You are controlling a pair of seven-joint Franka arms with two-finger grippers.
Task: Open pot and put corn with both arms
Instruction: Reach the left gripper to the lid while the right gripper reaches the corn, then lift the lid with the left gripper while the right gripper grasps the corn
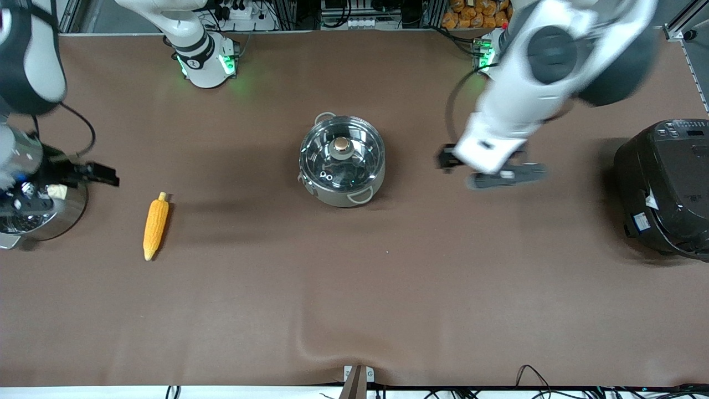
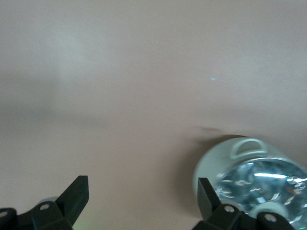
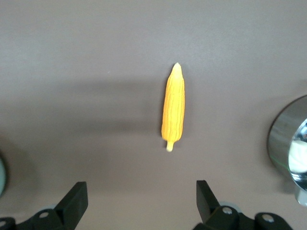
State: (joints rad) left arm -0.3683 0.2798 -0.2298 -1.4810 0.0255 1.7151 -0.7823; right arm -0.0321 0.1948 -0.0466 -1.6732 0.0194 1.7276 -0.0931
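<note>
Progress: I am judging the task as barely started. The clear glass lid [image 1: 342, 148] is sitting on the round shiny stainless-steel pot [image 1: 342, 160], and nothing has been lifted. Lid removal and corn placement are both left.

Left gripper [image 1: 487, 169]: I am holding it in the air over bare brown table [image 1: 388, 288], beside the pot toward the left arm's end. The left wrist view is showing its two black fingers [image 2: 74, 196] spread wide with nothing between them. It is touching nothing.

Right gripper [image 3: 139, 201]: I am hovering it at the right arm's end of the table, well apart from the pot, over the steel pot with the white lump [image 1: 39, 208]. Its fingers [image 3: 76, 199] are standing wide apart and empty in the right wrist view.

Corn: the tapered yellow-orange corn cob [image 1: 155, 225] is lying flat on the table, well apart from the pot toward the right arm's end and a little nearer the front camera than the pot.

Pot: it is standing mid-table, its metallic lid knob [image 1: 341, 144] exposed.

Black cooker [image 1: 664, 188]: it is sitting at the left arm's end, well apart from the pot.
</note>
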